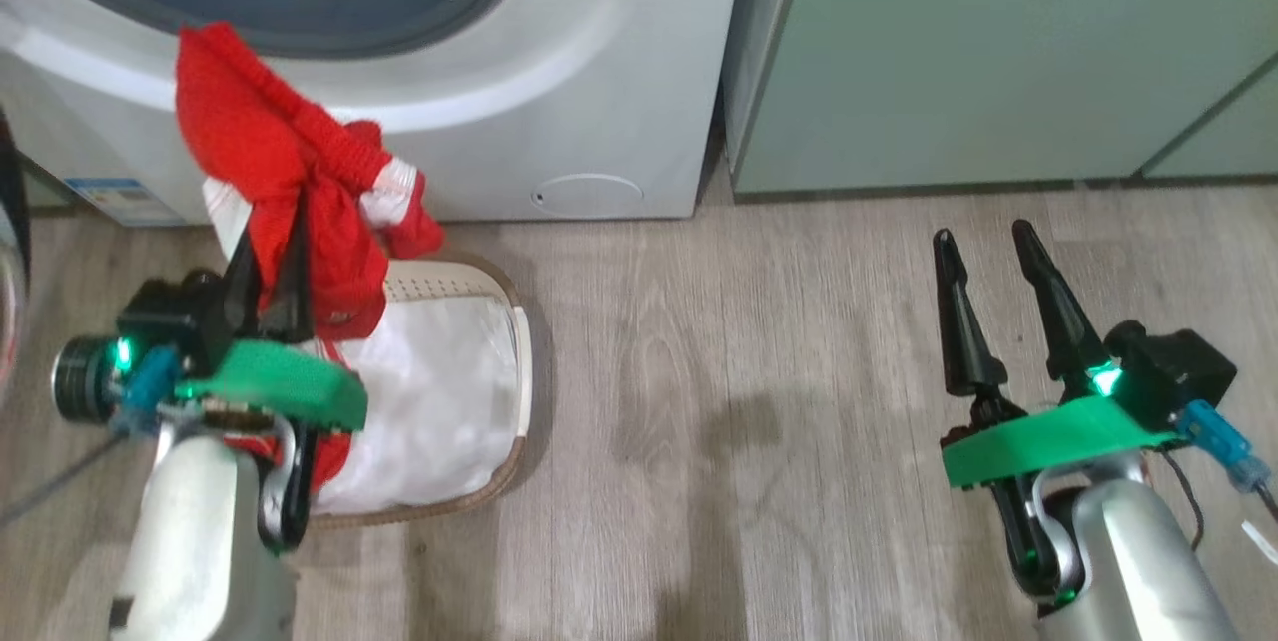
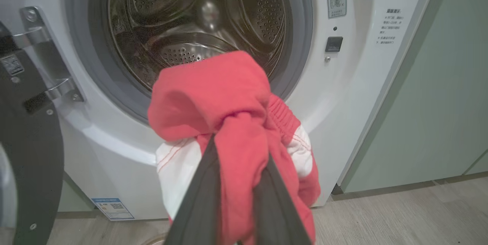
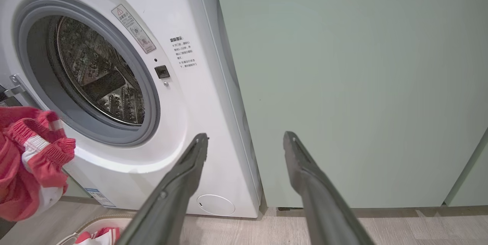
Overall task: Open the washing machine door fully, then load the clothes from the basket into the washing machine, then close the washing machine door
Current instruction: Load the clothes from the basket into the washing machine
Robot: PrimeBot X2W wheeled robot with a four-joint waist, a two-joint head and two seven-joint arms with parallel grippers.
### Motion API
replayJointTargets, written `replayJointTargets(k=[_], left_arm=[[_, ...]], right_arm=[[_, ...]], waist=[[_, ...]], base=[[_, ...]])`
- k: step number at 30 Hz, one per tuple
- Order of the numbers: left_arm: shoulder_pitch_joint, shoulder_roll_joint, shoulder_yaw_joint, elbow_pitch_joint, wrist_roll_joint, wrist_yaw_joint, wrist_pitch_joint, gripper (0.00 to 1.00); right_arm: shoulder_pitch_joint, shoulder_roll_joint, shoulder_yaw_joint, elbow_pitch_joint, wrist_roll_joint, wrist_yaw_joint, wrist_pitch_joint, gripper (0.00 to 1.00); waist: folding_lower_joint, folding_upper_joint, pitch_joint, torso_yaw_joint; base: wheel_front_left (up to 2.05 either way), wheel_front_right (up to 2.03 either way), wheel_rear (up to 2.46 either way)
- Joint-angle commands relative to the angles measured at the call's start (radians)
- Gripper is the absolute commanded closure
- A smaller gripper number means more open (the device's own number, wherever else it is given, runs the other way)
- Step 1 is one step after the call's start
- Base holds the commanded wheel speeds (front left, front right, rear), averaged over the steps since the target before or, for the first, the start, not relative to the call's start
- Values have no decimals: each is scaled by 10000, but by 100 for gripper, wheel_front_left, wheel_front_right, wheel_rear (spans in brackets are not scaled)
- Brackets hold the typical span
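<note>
Here, bunched, ribbed red clothes (image 2: 228,123).

A pale, wood-look plank floor (image 1: 759,341) is shown in front of the laundry corner. The washing machine (image 1: 559,72) is stood on it at the back left. A pale green cabinet (image 1: 978,52) is set just beside the machine on the right, with a narrow dark gap left between them. The basket (image 1: 524,361) is placed on the planks close in front of the machine's left half. Soft shadows are cast across the boards to the basket's right.
</note>
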Motion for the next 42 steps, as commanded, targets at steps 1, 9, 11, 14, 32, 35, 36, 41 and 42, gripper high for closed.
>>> replayJointTargets(k=[1, 9, 11, 14, 32, 35, 36, 41, 42], left_arm=[[170, 17, 463, -653, 113, -54, -125, 100], [1480, -472, 636, -1742, 279, -250, -125, 100], [1576, -502, 633, -1812, 287, -273, -125, 100], [1820, -574, 570, -2003, 301, -282, -125, 100], [1621, -651, 638, -2268, 192, -328, -126, 100], [1275, -651, 841, -2241, 258, -413, -126, 100], [1122, -651, 910, -2221, 298, -445, -126, 100], [-74, -432, 1292, -1929, 448, -578, -126, 100], [-437, -322, 1373, -1806, 468, -608, -126, 100]], right_arm=[[140, -14, 172, -305, -19, 0, -93, 0], [427, -14, 158, -272, -36, 0, -93, 0], [455, -14, 155, -270, -30, 0, -93, 0], [523, -14, 141, -262, -9, 0, -93, 0], [448, -14, 256, -431, -5, 0, -93, 0], [336, -14, 271, -517, -3, 0, -93, 0], [290, -14, 271, -548, 4, 0, -93, 0], [-34, -14, 372, -737, -14, 0, -93, 0], [-108, -14, 365, -773, 2, 0, -93, 0]], waist=[[1, 0, -287, 80], [1, 0, -811, 195], [1, 0, -856, 200], [1, 0, -973, 227], [1, 0, -210, -144], [1, 0, 268, -299], [1, 0, 431, -348], [1, 0, 1551, -708], [1, 0, 1759, -787]], base=[[0, 0, 0], [0, 0, 0], [0, 0, 0], [0, 0, 0], [0, 0, 0], [0, 0, 0], [0, 0, 0], [0, 0, 0], [0, 0, 0]])
